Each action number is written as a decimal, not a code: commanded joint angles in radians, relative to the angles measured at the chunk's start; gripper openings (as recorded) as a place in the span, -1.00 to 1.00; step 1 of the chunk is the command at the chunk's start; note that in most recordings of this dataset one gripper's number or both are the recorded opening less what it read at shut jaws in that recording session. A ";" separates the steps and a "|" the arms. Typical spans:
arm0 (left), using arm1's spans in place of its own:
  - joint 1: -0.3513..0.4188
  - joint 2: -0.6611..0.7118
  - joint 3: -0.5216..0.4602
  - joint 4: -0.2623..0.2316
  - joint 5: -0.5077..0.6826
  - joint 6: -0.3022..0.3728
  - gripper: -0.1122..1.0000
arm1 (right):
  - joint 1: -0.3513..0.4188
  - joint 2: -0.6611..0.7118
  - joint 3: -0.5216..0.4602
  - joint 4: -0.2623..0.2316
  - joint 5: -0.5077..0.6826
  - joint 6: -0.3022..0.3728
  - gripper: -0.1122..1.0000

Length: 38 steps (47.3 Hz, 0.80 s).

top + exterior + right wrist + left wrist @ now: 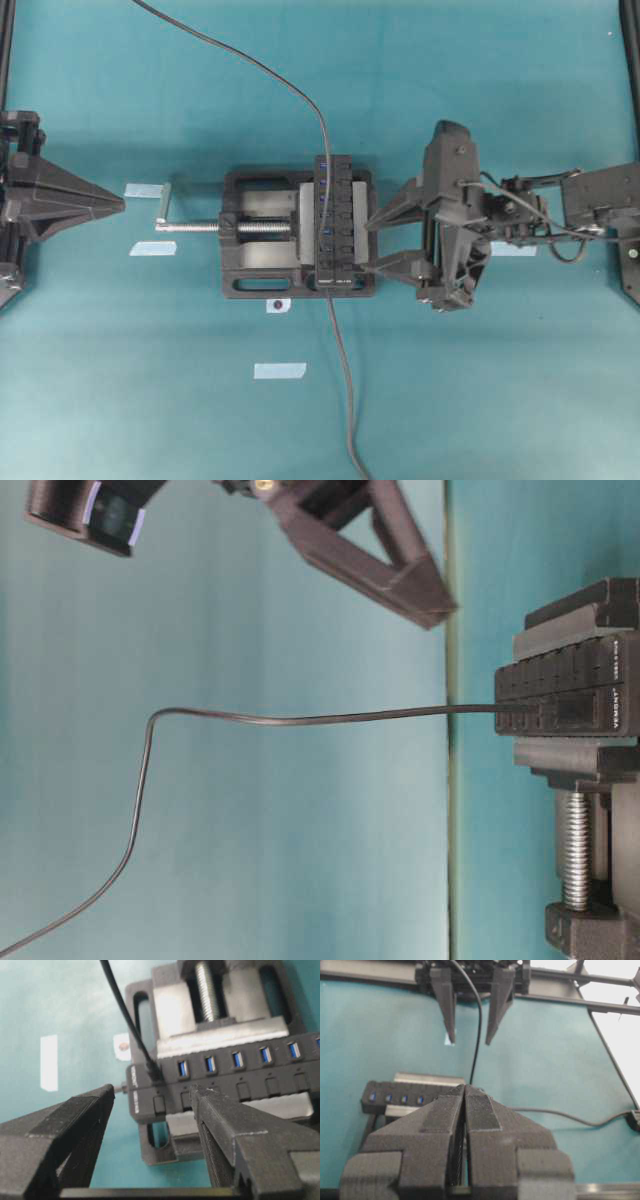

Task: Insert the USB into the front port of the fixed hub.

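Right wrist view: we see the USB (153, 1072) sitting in the fixed hub's (225, 1080) end port.
Right gripper (150, 1125): fingers wide apart, holding nothing.
Left gripper (464, 1110): fingers pressed together, holding nothing.

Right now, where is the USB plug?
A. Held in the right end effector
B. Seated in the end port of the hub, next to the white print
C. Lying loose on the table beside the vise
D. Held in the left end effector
B: the right wrist view shows the USB seated in the end port of the fixed hub by the white print, while the open right end effector holds nothing.
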 commanded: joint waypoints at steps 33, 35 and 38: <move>0.000 0.005 -0.011 0.002 -0.009 -0.003 -0.80 | 0.017 0.026 -0.015 -0.002 -0.043 0.008 0.43; 0.000 0.005 -0.011 0.003 -0.011 -0.003 -0.80 | 0.017 0.026 -0.014 -0.002 -0.043 0.008 0.43; 0.000 0.005 -0.008 0.003 -0.011 -0.005 -0.80 | 0.018 0.026 -0.012 -0.002 -0.043 0.008 0.43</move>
